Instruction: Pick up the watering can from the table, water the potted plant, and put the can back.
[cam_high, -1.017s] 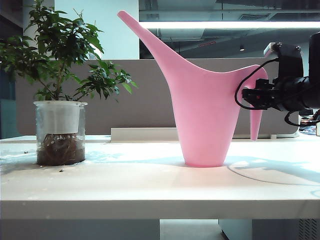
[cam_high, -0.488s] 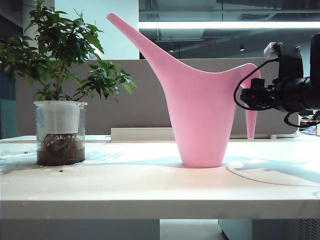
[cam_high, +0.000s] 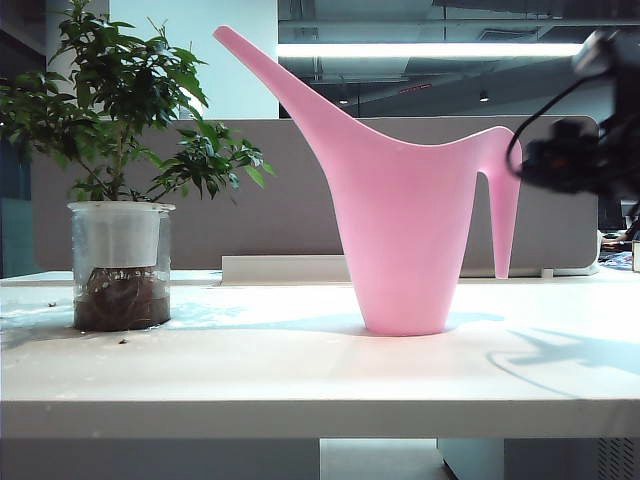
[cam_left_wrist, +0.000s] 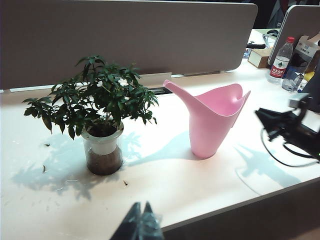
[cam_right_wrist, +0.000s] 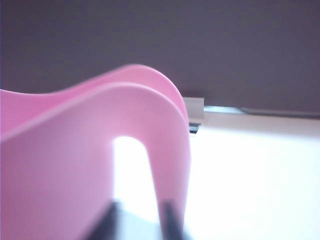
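Observation:
The pink watering can (cam_high: 400, 230) stands upright on the white table (cam_high: 300, 370), its spout pointing toward the potted plant (cam_high: 120, 130). The plant sits in a clear pot at the left. My right gripper (cam_high: 530, 165) is blurred and hovers just right of the can's curved handle, clear of it. In the right wrist view the handle of the can (cam_right_wrist: 165, 140) is near the middle of the frame. There the right gripper (cam_right_wrist: 137, 215) is open, its dark fingers apart and nothing between them. The left gripper (cam_left_wrist: 141, 212) is shut over the table's near edge, away from the can (cam_left_wrist: 215, 120) and the plant (cam_left_wrist: 102, 105).
A grey partition (cam_left_wrist: 125, 35) runs along the back of the table. A water bottle (cam_left_wrist: 280, 60) and a box (cam_left_wrist: 260, 56) stand at the far right corner. Bits of soil lie on the table near the pot.
The can shifted slightly left and settled on the table. The right gripper came off the handle and drew back to the right and upward. The left arm has not moved.

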